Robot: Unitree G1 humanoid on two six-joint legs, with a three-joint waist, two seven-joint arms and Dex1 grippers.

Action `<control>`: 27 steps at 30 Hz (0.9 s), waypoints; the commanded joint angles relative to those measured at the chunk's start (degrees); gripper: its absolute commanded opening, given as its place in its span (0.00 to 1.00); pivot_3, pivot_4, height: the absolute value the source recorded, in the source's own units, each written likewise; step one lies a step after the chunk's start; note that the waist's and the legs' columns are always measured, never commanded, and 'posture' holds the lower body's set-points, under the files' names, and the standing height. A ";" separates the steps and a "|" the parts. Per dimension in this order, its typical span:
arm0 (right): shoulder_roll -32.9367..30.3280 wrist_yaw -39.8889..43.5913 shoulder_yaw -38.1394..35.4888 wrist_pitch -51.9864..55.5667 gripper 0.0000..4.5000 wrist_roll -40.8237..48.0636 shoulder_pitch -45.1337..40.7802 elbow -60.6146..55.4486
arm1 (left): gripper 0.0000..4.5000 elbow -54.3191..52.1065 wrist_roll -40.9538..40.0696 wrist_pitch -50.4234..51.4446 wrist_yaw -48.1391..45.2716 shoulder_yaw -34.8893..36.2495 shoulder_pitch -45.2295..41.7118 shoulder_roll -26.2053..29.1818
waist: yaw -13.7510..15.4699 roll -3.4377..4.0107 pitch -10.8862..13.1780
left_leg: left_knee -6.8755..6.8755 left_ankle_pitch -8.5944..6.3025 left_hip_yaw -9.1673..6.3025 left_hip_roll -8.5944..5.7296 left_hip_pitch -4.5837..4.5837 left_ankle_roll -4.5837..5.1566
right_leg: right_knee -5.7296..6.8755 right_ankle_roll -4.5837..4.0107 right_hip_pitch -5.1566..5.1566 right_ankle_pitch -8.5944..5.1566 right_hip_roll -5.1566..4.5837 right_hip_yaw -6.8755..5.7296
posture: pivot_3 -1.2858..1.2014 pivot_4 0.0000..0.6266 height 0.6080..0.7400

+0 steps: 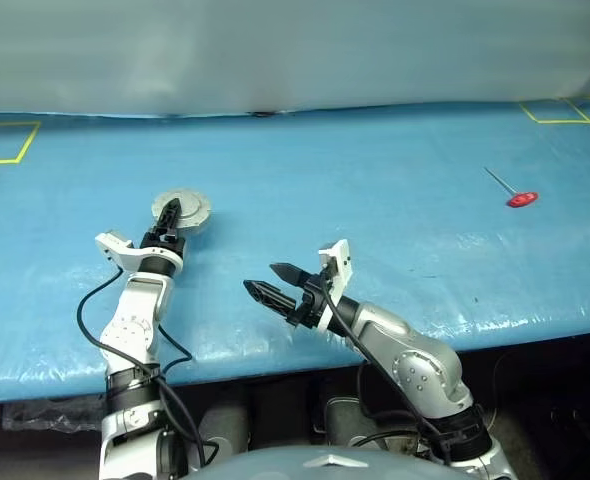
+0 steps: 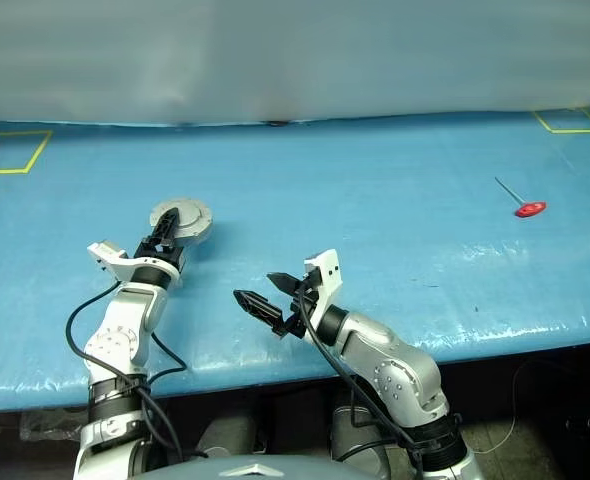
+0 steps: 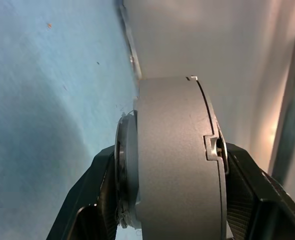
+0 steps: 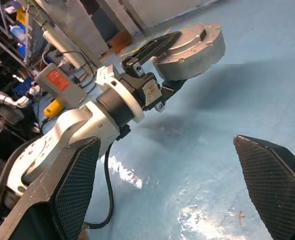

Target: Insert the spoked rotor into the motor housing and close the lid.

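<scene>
Here the left gripper (image 1: 172, 213) reaches forward over the blue table (image 1: 375, 180) with its two black fingers (image 3: 90, 200) clamped on the round grey motor housing (image 1: 182, 208), one finger on each flat side, so the housing sits pinched between them. In the left wrist view the housing (image 3: 180, 160) shows edge-on as a thick grey drum, with the lid (image 3: 123, 165) appearing as a thinner disc pressed against one face, seemingly shut onto it; a small notch shows in the rim on the other side. Whether the spoked wheel is inside cannot be told, since the closed grey shell hides its inside. In the right wrist view the housing (image 4: 190, 47) hangs in the left gripper (image 4: 160, 65) a little above the table, casting a shadow on the blue cover below it. In the head views it lies toward the robot's left side of the table, well short of the back edge. The right gripper (image 1: 275, 283) hovers near the front edge of the table, near the middle, pointing toward the robot's left, its fingers (image 4: 70, 175) spread wide apart with nothing between them. It is well apart from the housing. Far off on the robot's right side of the table lies a small tool with a red handle (image 1: 521, 199) and a thin metal shaft. Yellow tape outlines (image 1: 5, 142) mark squares on the blue cover at the back corners.
</scene>
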 commanded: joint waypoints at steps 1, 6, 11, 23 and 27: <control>-0.96 1.43 2.39 -7.03 1.00 -7.88 0.37 -1.92 | 0.54 6.84 3.53 -1.37 -2.36 1.81 -8.41 1.95 | 0.12 -0.07 0.03 | 0.02 0.00 0.00 0.00 -0.01 0.00 | 0.00 0.00 0.01 0.00 0.00 0.00 | 0.52 0.24 1.00; -1.00 1.01 3.43 -12.78 1.00 -14.90 1.95 -0.72 | 0.54 19.15 8.51 -2.33 -5.68 4.28 -16.73 3.23 | 0.01 -0.22 0.08 | 0.14 -0.01 0.01 -0.03 -0.05 0.02 | 0.00 0.02 0.03 0.03 -0.02 0.00 | 0.52 0.24 1.00; -0.30 0.25 3.22 -15.03 1.00 -18.50 3.50 0.02 | 0.54 26.92 12.74 -2.59 -8.36 5.92 -21.19 3.46 | -0.03 -0.23 0.09 | 0.14 -0.01 0.01 -0.01 -0.05 0.01 | 0.01 -0.02 0.01 0.07 -0.03 0.00 | 0.52 0.24 1.00; 0.96 0.97 3.16 -15.18 1.00 -21.03 4.46 0.82 | 0.54 29.83 17.11 -1.42 -10.18 9.36 -22.52 2.85 | -0.06 -0.25 0.09 | 0.19 -0.01 0.01 0.00 -0.04 -0.01 | 0.03 -0.18 0.01 0.19 -0.07 0.00 | 0.52 0.24 1.00; 1.05 1.34 3.43 -15.04 1.00 -21.54 4.30 1.07 | 0.54 29.86 17.78 -0.94 -10.21 9.92 -22.43 2.73 | -0.04 -0.25 0.09 | 0.19 -0.01 0.01 0.00 -0.03 -0.01 | 0.04 -0.21 0.02 0.21 -0.08 0.00 | 0.52 0.24 1.00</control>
